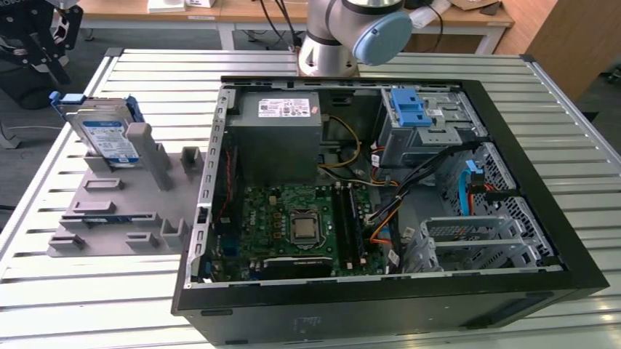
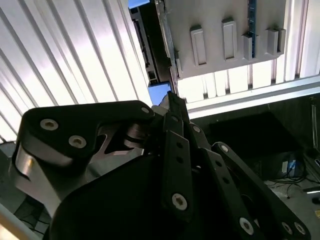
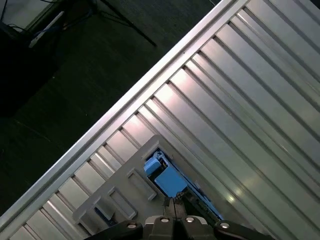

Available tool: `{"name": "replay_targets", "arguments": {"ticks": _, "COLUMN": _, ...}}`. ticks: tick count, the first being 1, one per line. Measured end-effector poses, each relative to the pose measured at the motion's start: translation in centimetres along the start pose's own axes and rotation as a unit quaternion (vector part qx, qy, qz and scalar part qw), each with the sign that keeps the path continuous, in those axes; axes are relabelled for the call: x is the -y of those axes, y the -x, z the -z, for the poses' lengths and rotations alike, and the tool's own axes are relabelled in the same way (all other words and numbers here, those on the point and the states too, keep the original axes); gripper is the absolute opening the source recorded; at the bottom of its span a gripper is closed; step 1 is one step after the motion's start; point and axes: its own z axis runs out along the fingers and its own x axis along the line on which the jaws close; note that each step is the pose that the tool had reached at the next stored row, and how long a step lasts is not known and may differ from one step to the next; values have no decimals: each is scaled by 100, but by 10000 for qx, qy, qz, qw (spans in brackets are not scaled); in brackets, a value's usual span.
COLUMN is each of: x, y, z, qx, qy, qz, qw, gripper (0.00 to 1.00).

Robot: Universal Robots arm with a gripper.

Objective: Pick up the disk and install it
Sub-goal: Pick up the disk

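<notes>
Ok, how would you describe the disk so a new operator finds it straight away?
On the exterior view's left, beside the open computer case, lies a grey fixture plate. The disk stands upright at the plate's far end, propped among grey posts. It alone is silver, with a white-and-blue label and a blue frame along its edges.
</notes>
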Motion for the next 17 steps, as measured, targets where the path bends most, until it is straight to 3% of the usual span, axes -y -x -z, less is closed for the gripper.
{"name": "replay_targets", "arguments": {"ticks": 5, "x": 0, "y": 0, "z": 0, "qx": -16, "qy": 2, "qz": 368, "qw": 9993, "gripper": 11}}
{"name": "replay_targets", "arguments": {"ticks": 17, "x": 0, "y": 0, "z": 0, "qx": -16, "qy": 3, "qz": 388, "qw": 9992, "gripper": 11}}
